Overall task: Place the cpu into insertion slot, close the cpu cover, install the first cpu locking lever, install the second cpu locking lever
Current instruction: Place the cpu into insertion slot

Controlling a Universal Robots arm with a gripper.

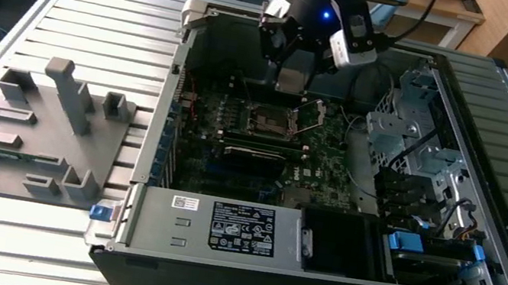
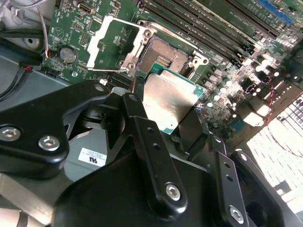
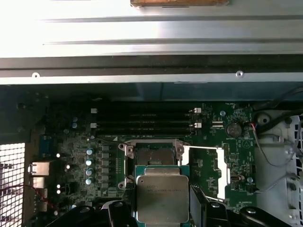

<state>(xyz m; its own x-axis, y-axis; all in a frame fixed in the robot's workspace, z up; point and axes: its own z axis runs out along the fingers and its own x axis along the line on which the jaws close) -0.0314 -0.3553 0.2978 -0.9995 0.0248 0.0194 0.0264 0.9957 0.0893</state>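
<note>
My gripper (image 2: 166,112) is shut on the cpu (image 2: 173,97), a flat square chip with a dull silver top and green edge, held by two opposite sides. In both wrist views the cpu (image 3: 162,196) hangs above the motherboard, just beside the insertion slot (image 3: 154,156), not in it. The insertion slot (image 2: 163,56) is an uncovered dark square socket with a metal rim. The cpu cover (image 2: 116,45), a silvery frame, is swung open flat beside the slot (image 3: 208,168). In the exterior view the gripper (image 1: 291,80) hovers over the far part of the board, above the slot (image 1: 273,120).
The motherboard (image 1: 250,165) lies inside an open computer case (image 1: 314,277) with drive cages (image 1: 418,151) on the exterior view's right. Long black memory slots (image 3: 142,123) run beside the socket. A grey fixture block (image 1: 39,130) stands on the slatted table at the exterior view's left.
</note>
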